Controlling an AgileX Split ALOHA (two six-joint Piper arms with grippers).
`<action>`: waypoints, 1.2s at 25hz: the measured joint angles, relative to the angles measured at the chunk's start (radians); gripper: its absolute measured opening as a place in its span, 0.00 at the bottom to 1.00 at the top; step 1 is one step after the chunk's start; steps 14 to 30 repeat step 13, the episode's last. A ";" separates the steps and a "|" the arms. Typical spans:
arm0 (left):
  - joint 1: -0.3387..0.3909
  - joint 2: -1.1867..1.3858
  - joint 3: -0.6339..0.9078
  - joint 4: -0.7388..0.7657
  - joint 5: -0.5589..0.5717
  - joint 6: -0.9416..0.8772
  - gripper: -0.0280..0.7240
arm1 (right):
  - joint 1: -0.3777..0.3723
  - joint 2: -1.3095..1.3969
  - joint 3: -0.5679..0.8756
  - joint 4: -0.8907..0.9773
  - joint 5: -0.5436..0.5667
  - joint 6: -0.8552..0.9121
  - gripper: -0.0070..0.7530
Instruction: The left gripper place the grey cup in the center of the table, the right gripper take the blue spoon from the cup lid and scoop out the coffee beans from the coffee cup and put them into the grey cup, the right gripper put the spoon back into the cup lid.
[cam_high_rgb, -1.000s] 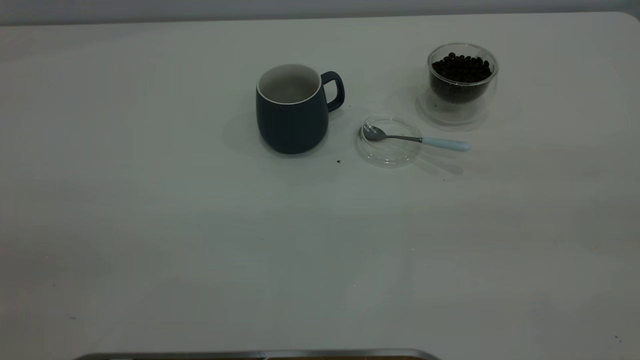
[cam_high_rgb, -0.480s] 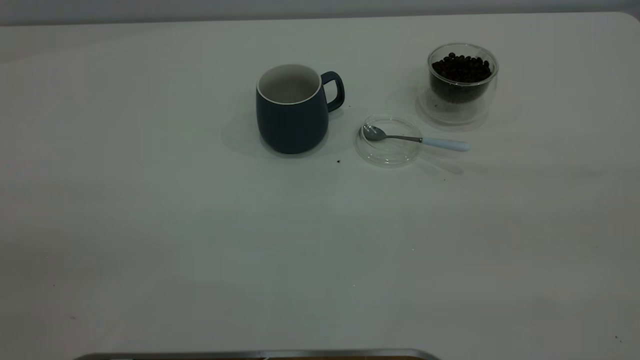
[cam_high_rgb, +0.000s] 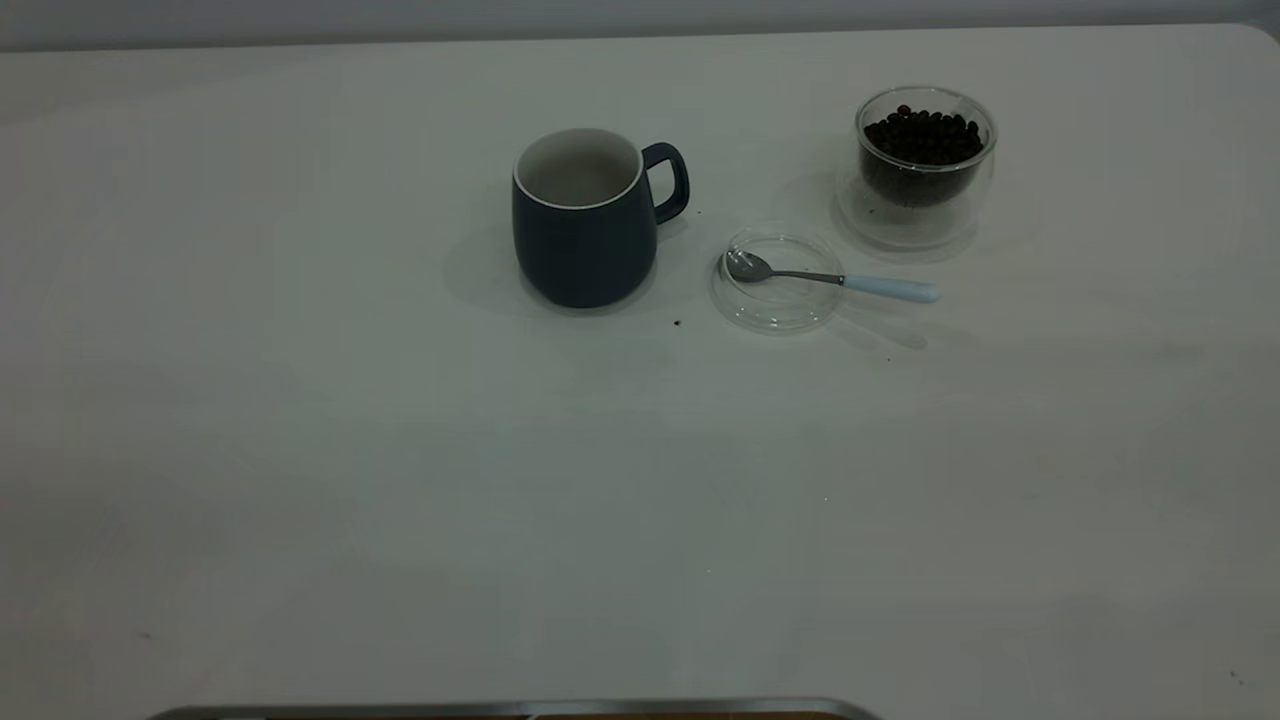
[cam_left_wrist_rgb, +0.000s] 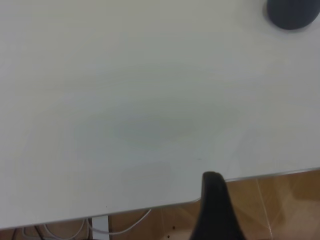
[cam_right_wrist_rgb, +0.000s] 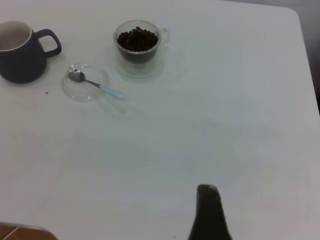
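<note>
The grey cup (cam_high_rgb: 585, 220) stands upright near the table's (cam_high_rgb: 400, 480) middle, its handle toward the cup lid (cam_high_rgb: 790, 308). The blue spoon (cam_high_rgb: 888, 288) lies with its bowl in the lid and its handle sticking out toward the right. Behind them the coffee cup (cam_high_rgb: 925, 215) holds the coffee beans (cam_high_rgb: 922, 135). Neither arm shows in the exterior view. My right gripper (cam_right_wrist_rgb: 207, 190) is open and hovers over bare table, far from the spoon (cam_right_wrist_rgb: 107, 90) and lid (cam_right_wrist_rgb: 86, 92). My left gripper (cam_left_wrist_rgb: 214, 177) is open at the table's edge, far from the cup (cam_left_wrist_rgb: 292, 14).
A dark speck (cam_high_rgb: 677, 323) lies between the mug and the lid. A metal-rimmed edge (cam_high_rgb: 520, 708) shows at the near side of the table. In the left wrist view the table's edge (cam_left_wrist_rgb: 150, 207), cables and a wooden floor (cam_left_wrist_rgb: 280, 200) appear.
The cup, lid, spoon and beans are where they were. Only faint shading on the near part of the table has shifted.
</note>
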 joint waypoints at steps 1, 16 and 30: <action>0.000 0.000 0.000 0.000 0.000 0.000 0.82 | 0.000 0.000 0.000 0.002 0.000 0.000 0.79; 0.000 0.000 0.000 0.000 0.000 -0.001 0.82 | 0.000 0.000 0.000 0.006 0.000 0.000 0.79; 0.000 0.000 0.000 0.000 0.000 -0.001 0.82 | 0.000 0.000 0.000 0.006 0.000 0.000 0.79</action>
